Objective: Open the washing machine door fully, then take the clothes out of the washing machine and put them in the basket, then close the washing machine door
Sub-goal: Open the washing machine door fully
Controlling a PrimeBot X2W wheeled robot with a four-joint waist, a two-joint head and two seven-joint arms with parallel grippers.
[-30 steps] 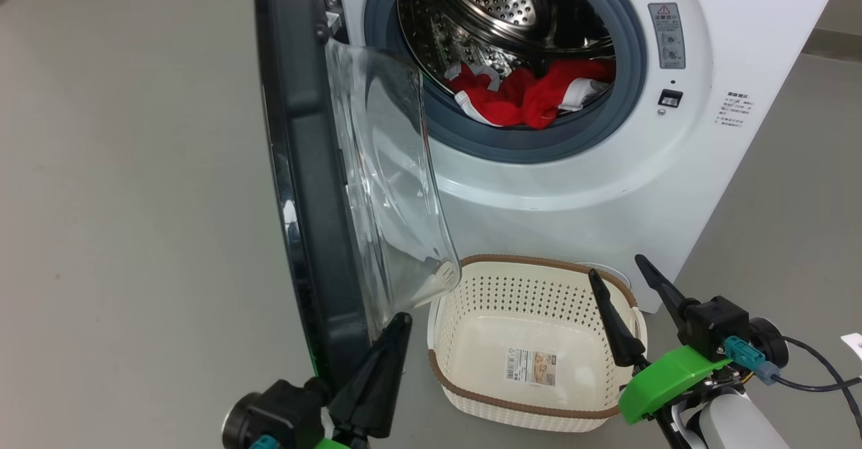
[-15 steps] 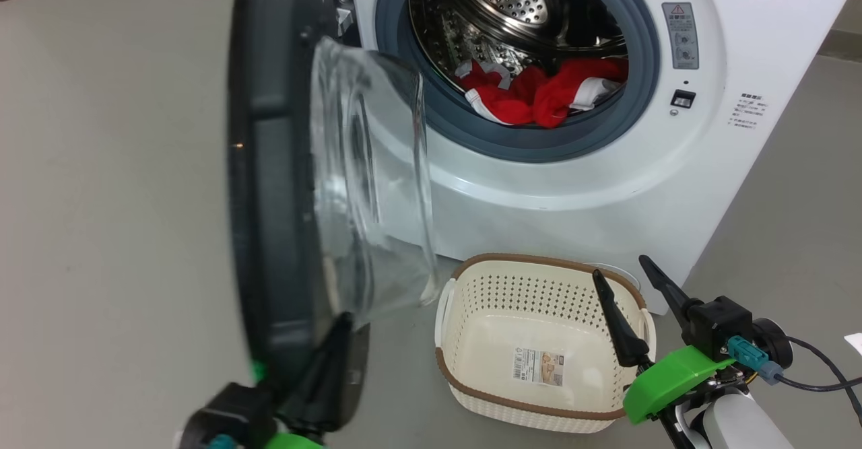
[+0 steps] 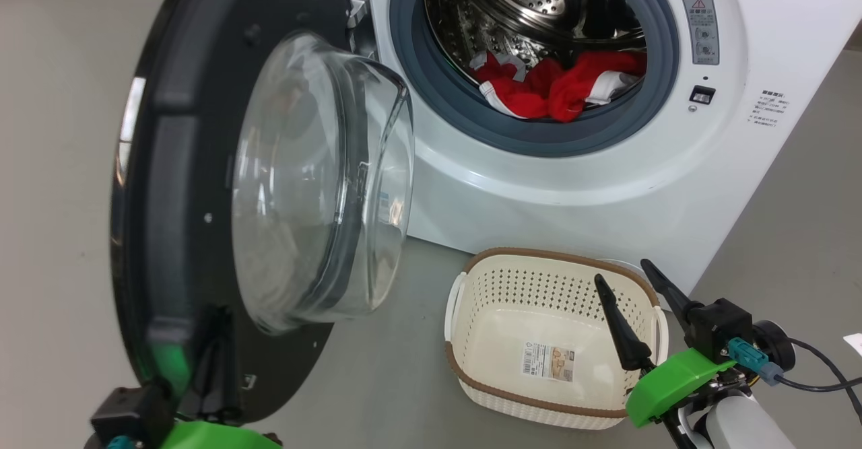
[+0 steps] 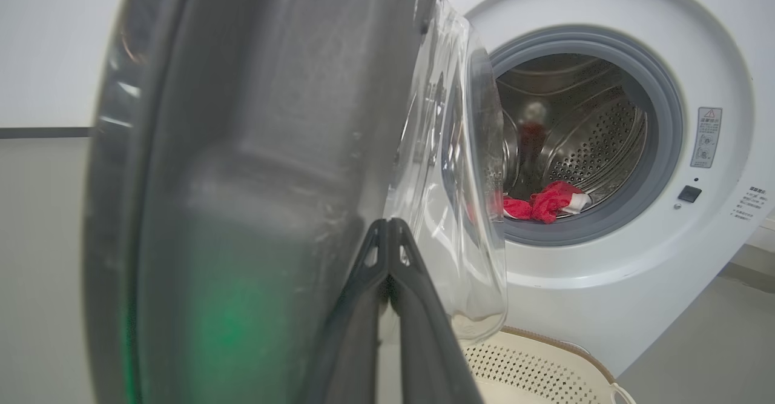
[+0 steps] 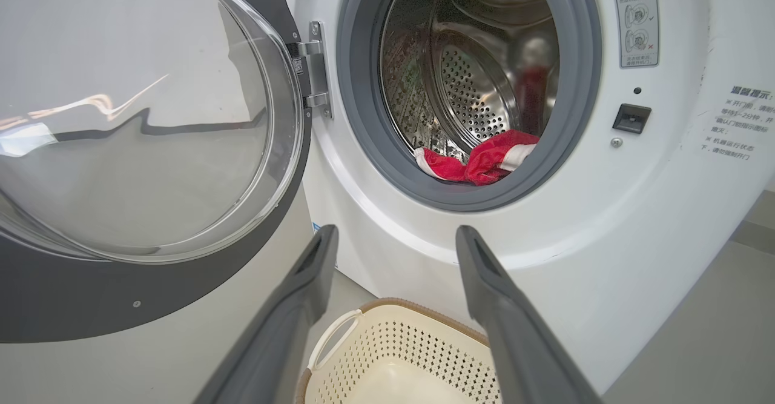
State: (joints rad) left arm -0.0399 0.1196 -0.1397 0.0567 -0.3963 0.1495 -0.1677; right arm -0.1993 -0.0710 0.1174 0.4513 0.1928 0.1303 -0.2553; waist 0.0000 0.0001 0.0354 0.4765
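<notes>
"Head view has the washing machine point(image 3: 606, 186) with its door point(image 3: 175, 166) standing wide to the left. Which arm goes in?"

"The right gripper point(image 3: 622, 270): spread, empty (hanging over the basket point(image 3: 559, 258)). The clothes point(image 3: 559, 89) lie ahead and above it, low in the drum mouth, heaped side to side. The left gripper point(image 4: 387, 225) sits pinched closed by the door's inner face."

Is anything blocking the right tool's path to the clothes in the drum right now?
Nothing visible does. The right tool is open by the basket, and the drum mouth between it and the clothes is unobstructed. The washing machine door stands off to the left.
</notes>
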